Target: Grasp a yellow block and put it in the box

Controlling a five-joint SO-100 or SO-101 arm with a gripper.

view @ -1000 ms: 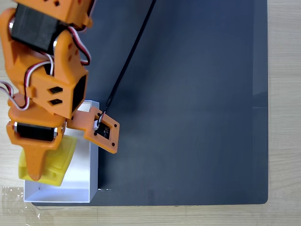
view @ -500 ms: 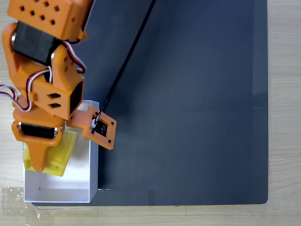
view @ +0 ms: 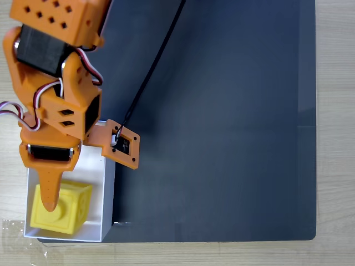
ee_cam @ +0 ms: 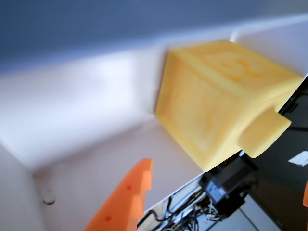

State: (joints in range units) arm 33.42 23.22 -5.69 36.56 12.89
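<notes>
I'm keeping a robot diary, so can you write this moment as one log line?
stage: drop-off | yellow block: inside box, near bottom end in fixed view | gripper: above block, grip unclear | mat: bare

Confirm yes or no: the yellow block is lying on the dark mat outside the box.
No, in the fixed view the yellow block sits inside the white box.
</notes>
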